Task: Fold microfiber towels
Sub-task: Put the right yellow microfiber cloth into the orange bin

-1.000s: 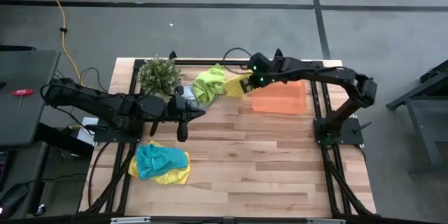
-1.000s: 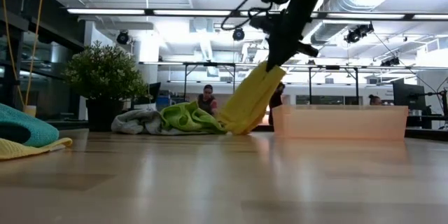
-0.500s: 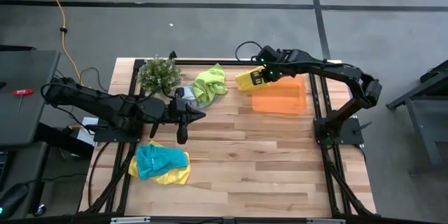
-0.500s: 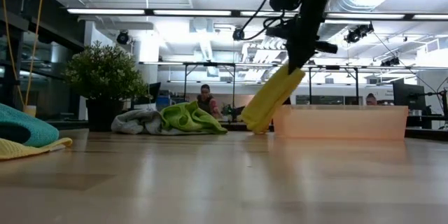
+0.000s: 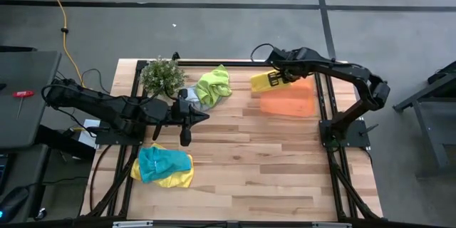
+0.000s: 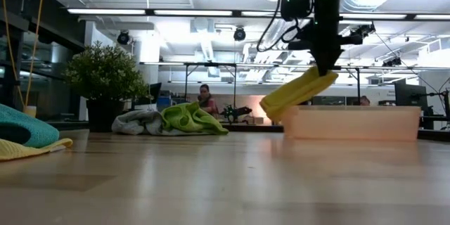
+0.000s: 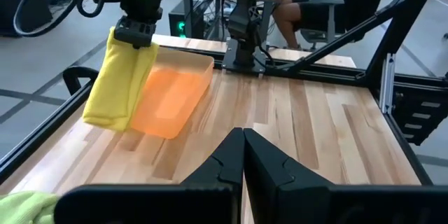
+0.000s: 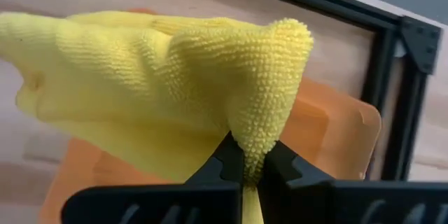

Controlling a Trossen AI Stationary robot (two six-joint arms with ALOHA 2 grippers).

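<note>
Teal towel (image 5: 162, 162) is seen lying on a yellow one (image 5: 175, 179) at the near left. Mid-table, the left gripper (image 5: 187, 123) is kept clenched, empty. Farther back, a folded yellow towel (image 5: 262, 82) is pinched by the right gripper (image 5: 279, 78) above the orange tray (image 5: 292, 101).

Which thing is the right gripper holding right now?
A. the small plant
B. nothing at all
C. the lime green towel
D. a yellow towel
D: the right gripper is shut on a yellow towel, which hangs clear of the table beside the orange tray.
</note>
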